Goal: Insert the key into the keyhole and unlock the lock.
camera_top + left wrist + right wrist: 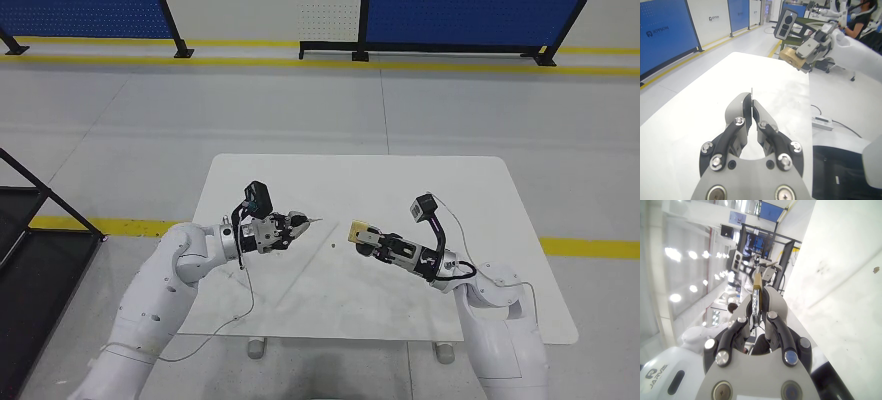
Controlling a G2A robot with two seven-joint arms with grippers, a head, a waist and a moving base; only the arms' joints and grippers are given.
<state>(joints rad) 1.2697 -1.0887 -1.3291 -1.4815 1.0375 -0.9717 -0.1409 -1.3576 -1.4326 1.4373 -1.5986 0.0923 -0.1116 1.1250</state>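
Note:
My left gripper (752, 101) is shut on a thin metal key (752, 93), seen edge-on, whose blade sticks out past the fingertips. From above, the left gripper (297, 223) holds the key (311, 220) over the middle of the white table (400, 290), its tip pointing at the lock. My right gripper (758, 294) is shut on a brass padlock (757, 281), gripping it at its shiny shackle end. The padlock (359, 232) hangs above the table a short gap from the key tip. Its brass body (791, 57) faces the left wrist camera in the right gripper (802, 54).
A few small dark specks mark the table (838, 275) under the arms. Blue partition panels (460, 20) and yellow floor lines stand beyond the far edge. A black rack (30, 250) stands off the table's left side.

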